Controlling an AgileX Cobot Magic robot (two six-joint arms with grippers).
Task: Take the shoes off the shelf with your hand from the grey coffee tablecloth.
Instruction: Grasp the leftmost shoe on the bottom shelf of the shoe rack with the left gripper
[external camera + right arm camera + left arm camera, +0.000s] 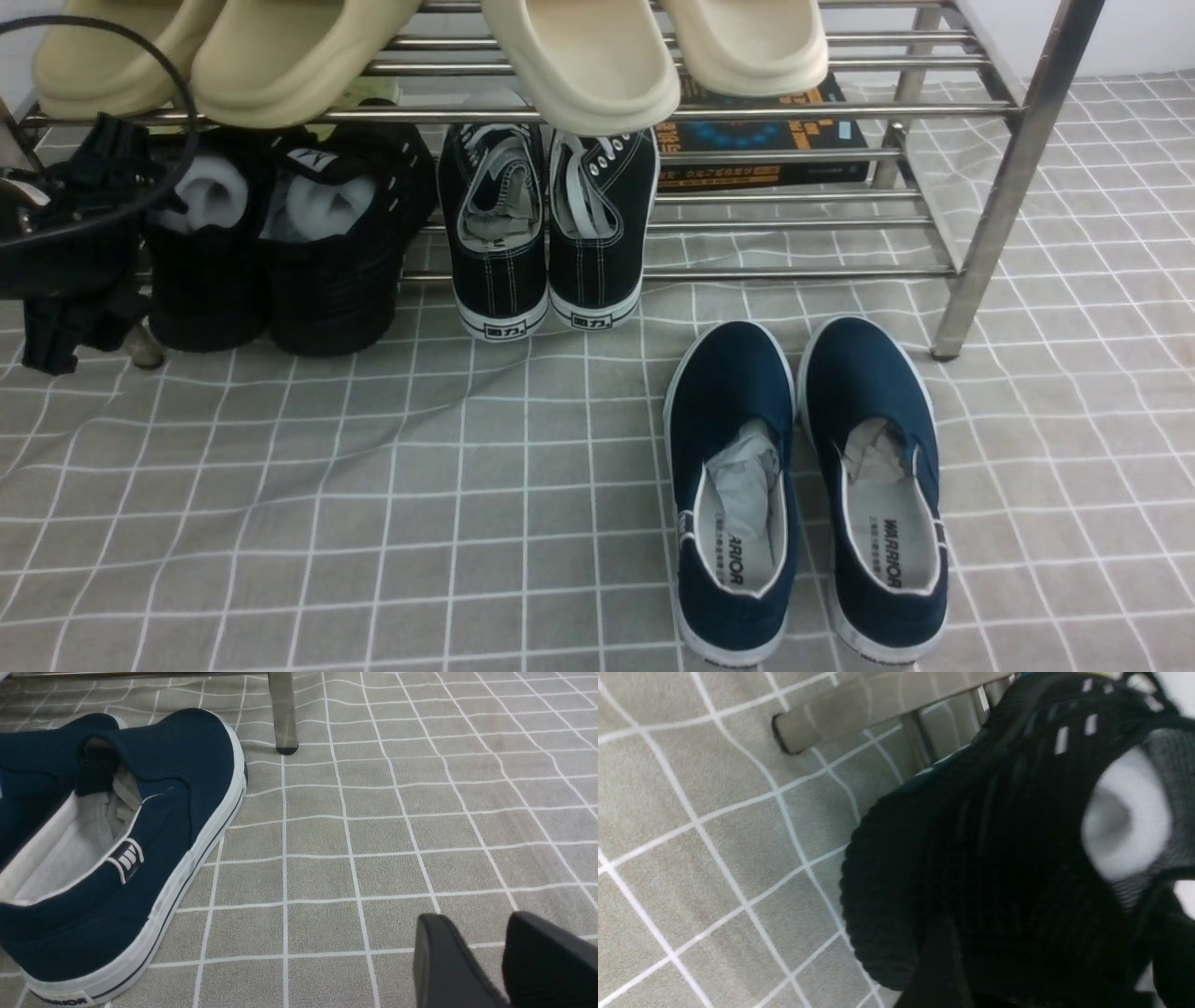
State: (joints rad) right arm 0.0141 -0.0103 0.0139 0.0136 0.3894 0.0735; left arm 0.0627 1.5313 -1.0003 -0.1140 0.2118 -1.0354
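The pair of black mesh shoes, left one (207, 266) and right one (336, 271), stands heel-out on the lower tier of the chrome shelf (794, 110), at its left end, stuffed with white paper. My left gripper (84, 280), black with a looping cable, is right beside the left shoe at its outer side. In the left wrist view the shoe's heel (971, 858) fills the right half of the picture and the jaws are lost in the dark. My right gripper (481, 926) is open and empty, low over the grey tablecloth (373, 523).
Black canvas sneakers (546, 233) stand on the lower tier next to the mesh pair, a book (766, 140) to their right. Beige slippers (579, 56) sit on the top tier. Navy slip-ons (803, 485) lie on the cloth. A shelf leg (282, 714) stands ahead of the right gripper.
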